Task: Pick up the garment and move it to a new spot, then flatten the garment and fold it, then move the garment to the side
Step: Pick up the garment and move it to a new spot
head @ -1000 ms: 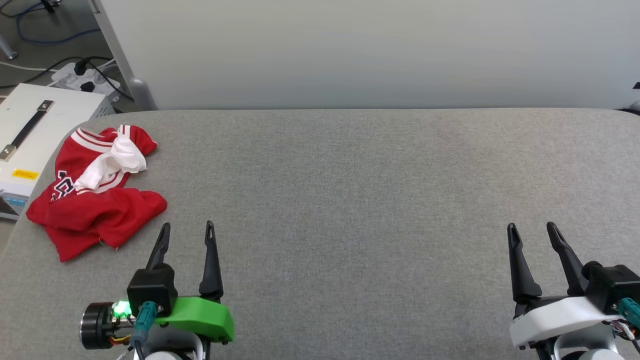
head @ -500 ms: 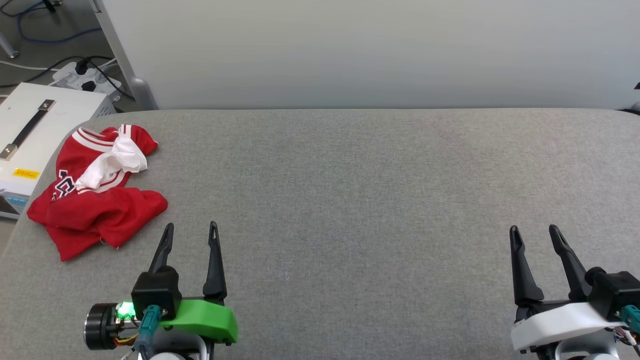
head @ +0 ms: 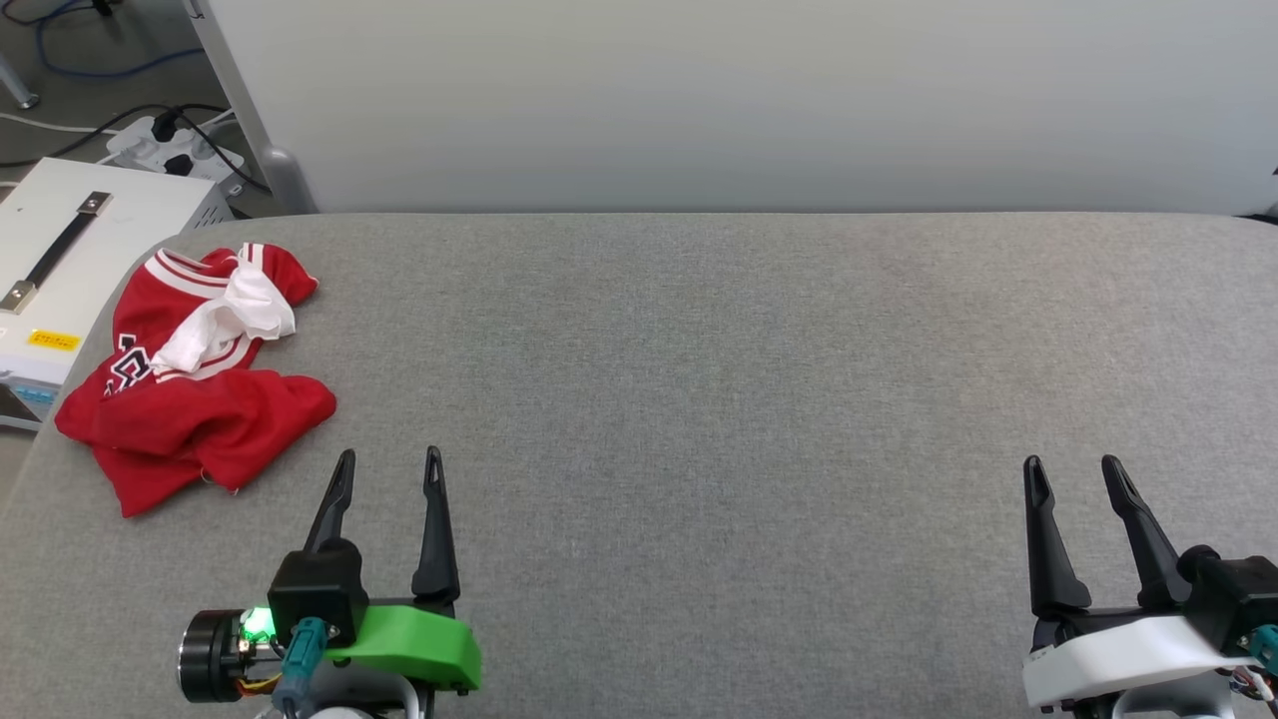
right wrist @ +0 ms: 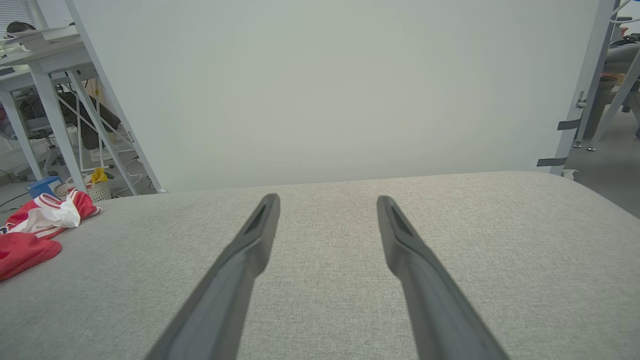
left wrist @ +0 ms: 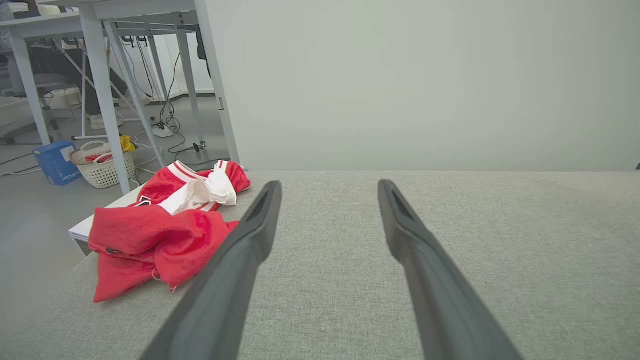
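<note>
Garment [head: 190, 399]: red jersey-style shirt with a white sleeve, red-and-white striped collar and black white-edged lettering partly showing. Crumpled in a heap on the grey fabric table [head: 699, 379], at about 9 o'clock in the head view and close to the rounded far-left corner. White sleeve bunched on top, one red fold spread toward 4 o'clock. Touched by neither hand.

Left hand [head: 388, 454]: green wrist cover, small green light lit, low at 7 o'clock in the head view. Two long dark fingers spread apart, empty, pointing to 12 o'clock. Garment at roughly 10 o'clock from the fingertips, near but apart.

Right hand [head: 1070, 461]: white wrist cover, low at 5 o'clock in the head view. Fingers likewise spread apart and empty, pointing to 12 o'clock over bare table, well apart from the garment.

Surroundings: pale partition panel [head: 749, 100] along the table's 12 o'clock edge. White case with black strap handle [head: 60, 250] just beside the table at 10 o'clock. Power strip [head: 170, 150] with cables on the floor beyond it. White basket [left wrist: 102, 167] and blue box [left wrist: 55, 162] under a desk, in the left wrist view.
</note>
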You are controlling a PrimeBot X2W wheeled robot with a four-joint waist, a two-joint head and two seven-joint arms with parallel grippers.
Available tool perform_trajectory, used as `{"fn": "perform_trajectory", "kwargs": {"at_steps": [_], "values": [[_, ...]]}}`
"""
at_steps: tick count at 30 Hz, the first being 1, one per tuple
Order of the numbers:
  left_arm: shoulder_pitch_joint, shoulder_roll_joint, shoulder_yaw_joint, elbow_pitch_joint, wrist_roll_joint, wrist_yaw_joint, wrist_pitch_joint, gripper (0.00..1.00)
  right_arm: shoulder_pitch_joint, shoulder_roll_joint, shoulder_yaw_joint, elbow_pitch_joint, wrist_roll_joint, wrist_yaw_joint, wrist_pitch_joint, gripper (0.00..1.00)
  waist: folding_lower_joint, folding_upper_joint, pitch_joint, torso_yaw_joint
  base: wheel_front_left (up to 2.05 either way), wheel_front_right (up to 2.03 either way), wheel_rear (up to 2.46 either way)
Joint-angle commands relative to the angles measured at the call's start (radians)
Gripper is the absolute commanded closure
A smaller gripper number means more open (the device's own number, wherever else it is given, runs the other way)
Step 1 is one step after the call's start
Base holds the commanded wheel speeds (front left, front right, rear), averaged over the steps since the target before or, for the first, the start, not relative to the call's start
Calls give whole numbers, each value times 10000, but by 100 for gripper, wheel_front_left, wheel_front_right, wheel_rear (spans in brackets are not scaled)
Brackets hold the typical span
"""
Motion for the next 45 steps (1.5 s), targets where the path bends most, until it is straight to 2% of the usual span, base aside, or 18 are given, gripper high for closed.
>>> {"fn": "perform_trajectory", "kwargs": {"at_steps": [1, 7, 13, 23, 35, 45], "values": [[10, -37, -28, 34, -111, -28, -110, 0, 161, 8, -12, 22, 82, -6, -118, 0, 0, 0, 1, 8, 0, 0, 0], [0, -40, -36, 125, -105, 35, -234, 0, 234, 8, 4, 7, 125, -7, -241, 0, 0, 0, 8, 106, 0, 0, 0], [-103, -42, -52, 213, -155, 165, -358, 0, 252, 9, 52, -41, 39, -7, -364, 0, 0, 0, 117, 520, 0, 0, 0], [-217, -43, 243, 302, -458, 402, -463, 0, 168, 9, 243, -180, -211, -7, -469, 0, 0, 0, 319, 1660, 0, 0, 0], [-312, -43, 422, 345, -770, 438, -463, 0, -16, 9, 454, -493, -551, -7, -469, 0, 0, 0, 603, 3301, 0, 0, 0], [-329, -43, 626, 408, -1093, 505, -463, 0, -148, 9, 559, -635, -814, -7, -469, 0, 0, 0, 734, 4389, 0, 0, 0]]}}
